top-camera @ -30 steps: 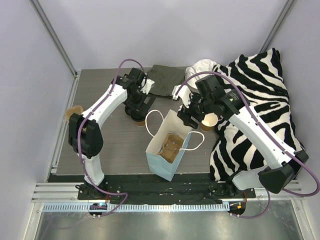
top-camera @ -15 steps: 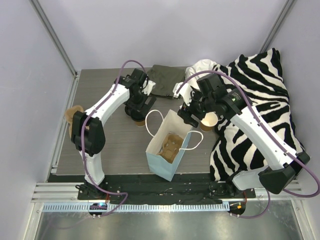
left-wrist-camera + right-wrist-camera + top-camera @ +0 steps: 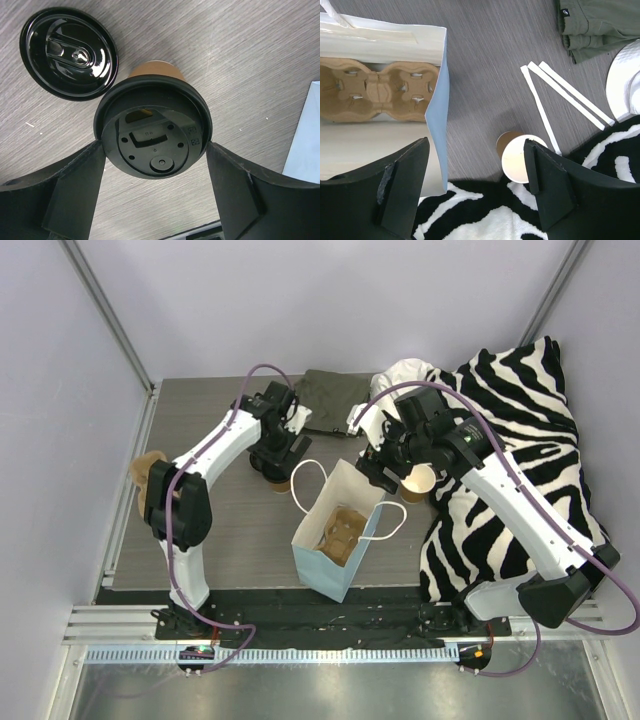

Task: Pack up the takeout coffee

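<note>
Left wrist camera shows the takeout coffee [image 3: 152, 132] standing upright on the counter [image 3: 240, 60], black lid on top, with the left end effector [image 3: 155, 147] straddling it from above. One finger sits at each side of the lid rim, right at its edge. I cannot tell whether they are pressing on it or only bracketing it. Taking the cup across the rim makes sense to me, since the lid is the stiffest part and the paper wall would crush. A spare black lid [image 3: 69, 52] lies flat just beside the cup, not touching it.

From overhead, the coffee stands just beyond the far left corner of the blue paper bag [image 3: 318, 575]. The bag stands open-mouthed near the middle of the counter so a cup can go straight down into it. The brown pulp carrier [image 3: 380, 95] lies at its bottom, wells up, ready to seat one.

The right end effector [image 3: 475, 147] hangs open and empty by the bag's far right side, probably placed to steady the bag wall. Below it a lidless paper cup [image 3: 516, 157] stands at the edge of the zebra-striped cloth [image 3: 485, 220]. Three white strips [image 3: 565, 97], wrapped straws by the look, lie alongside.

As for writing, the coffee's lid carries small embossed marks near its rim and on the sip tab, too small to read. The olive garment [image 3: 600, 25] shows a small white logo, also unreadable. The bag shows no print.
</note>
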`<state>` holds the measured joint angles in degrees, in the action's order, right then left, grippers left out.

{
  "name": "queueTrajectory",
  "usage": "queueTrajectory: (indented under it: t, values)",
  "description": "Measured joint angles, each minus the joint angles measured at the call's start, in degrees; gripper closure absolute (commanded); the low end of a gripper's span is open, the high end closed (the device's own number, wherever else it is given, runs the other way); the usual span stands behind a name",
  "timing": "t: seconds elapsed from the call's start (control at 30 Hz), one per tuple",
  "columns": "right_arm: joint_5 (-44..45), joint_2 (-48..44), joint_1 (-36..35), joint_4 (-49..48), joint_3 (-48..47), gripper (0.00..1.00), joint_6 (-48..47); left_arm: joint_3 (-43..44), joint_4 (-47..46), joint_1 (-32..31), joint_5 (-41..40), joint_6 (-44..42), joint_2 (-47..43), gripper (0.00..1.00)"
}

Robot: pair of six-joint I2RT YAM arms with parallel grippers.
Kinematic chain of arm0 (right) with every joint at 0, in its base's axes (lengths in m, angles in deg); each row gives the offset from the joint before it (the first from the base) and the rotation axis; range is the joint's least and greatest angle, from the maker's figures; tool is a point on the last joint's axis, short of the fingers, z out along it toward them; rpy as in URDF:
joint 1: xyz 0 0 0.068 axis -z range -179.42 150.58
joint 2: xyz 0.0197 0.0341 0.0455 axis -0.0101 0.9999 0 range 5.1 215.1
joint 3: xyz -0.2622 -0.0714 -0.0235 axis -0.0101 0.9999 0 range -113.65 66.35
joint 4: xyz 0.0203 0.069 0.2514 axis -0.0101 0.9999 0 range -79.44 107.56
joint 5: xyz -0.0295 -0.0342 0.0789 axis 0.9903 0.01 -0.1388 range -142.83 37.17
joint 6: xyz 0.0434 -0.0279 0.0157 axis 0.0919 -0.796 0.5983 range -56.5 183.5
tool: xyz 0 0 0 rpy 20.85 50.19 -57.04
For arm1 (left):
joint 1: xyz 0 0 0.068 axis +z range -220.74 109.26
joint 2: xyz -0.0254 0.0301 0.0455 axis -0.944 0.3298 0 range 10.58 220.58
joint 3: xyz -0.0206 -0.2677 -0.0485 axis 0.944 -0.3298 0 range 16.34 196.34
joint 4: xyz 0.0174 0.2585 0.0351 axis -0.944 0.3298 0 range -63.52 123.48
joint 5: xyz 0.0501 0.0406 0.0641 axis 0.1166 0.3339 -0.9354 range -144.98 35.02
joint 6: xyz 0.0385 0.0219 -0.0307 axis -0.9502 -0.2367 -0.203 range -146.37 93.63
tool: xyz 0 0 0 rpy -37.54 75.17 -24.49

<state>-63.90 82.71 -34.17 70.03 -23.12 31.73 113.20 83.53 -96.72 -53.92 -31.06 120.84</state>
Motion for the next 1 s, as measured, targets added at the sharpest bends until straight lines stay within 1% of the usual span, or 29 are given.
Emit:
queueTrajectory:
  t: [0.43, 0.5, 0.53, 0.73, 0.9, 1.0]
  values:
    - [0.1, 0.0, 0.1, -0.8, 0.0, 0.15, 0.0, -0.9, -1.2, -0.2, 0.0, -0.5, -0.1, 0.16]
    - [0.2, 0.0, 0.1, -0.8, 0.0, 0.15, -0.1, -1.1, -1.4, -0.2, 0.0, -0.6, -0.2, 0.18]
    - [0.3, 0.0, 0.1, -0.9, 0.0, 0.15, -0.2, -1.1, -1.4, -0.2, 0.0, -0.6, -0.2, 0.23]
    - [0.4, 0.0, 0.3, -1.2, -1.0, 0.14, -0.4, -1.6, -2.1, -0.2, 0.1, -1.5, -0.5, 0.33]
    - [0.3, 0.0, 0.5, -2.0, -3.3, 0.13, 0.2, -2.0, -2.6, -0.2, 0.3, -1.8, -0.9, 0.36]
    - [0.2, 0.0, 0.7, -2.5, -3.6, 0.13, 0.4, -2.1, -2.6, -0.2, 0.3, -1.9, -1.0, 0.36]
